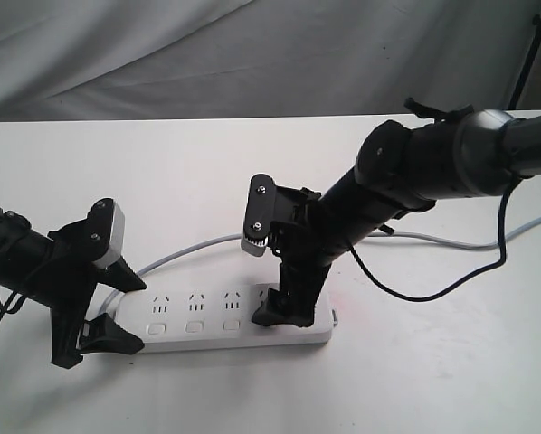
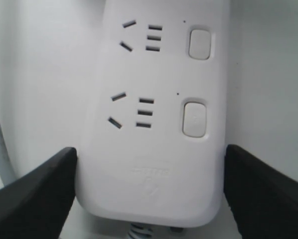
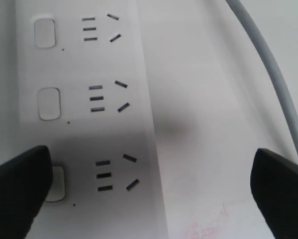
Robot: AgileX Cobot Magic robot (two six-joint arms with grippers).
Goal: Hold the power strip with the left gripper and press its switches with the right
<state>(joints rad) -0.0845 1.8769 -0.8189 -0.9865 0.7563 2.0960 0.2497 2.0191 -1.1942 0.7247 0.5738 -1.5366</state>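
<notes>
Outwardly, the exterior view hides part of the power strip (image 1: pixel 225 323): the right gripper (image 1: pixel 284 312) and its dark arm cover the sockets near the strip's right end, and the left gripper (image 1: pixel 112 312) masks the left end. The strip lies flat on the white table (image 1: pixel 415 380), its grey cord (image 1: pixel 175 255) curving off behind. The left arm reaches in low from the left edge; the right arm slants down steeply from the upper right.

Next, the left wrist view shows the rounded end of the strip between two black fingers (image 2: pixel 34 194), jaws pinching its long sides; two switches (image 2: pixel 195 119) are clear, the cord exit cropped.

Lastly, the right wrist view shows jaws spread wide, one finger (image 3: pixel 17 191) partly covering the nearest button (image 3: pixel 57 183), the other over bare table beside the cord (image 3: pixel 276 74). Whether that tip touches the button cannot be told.
</notes>
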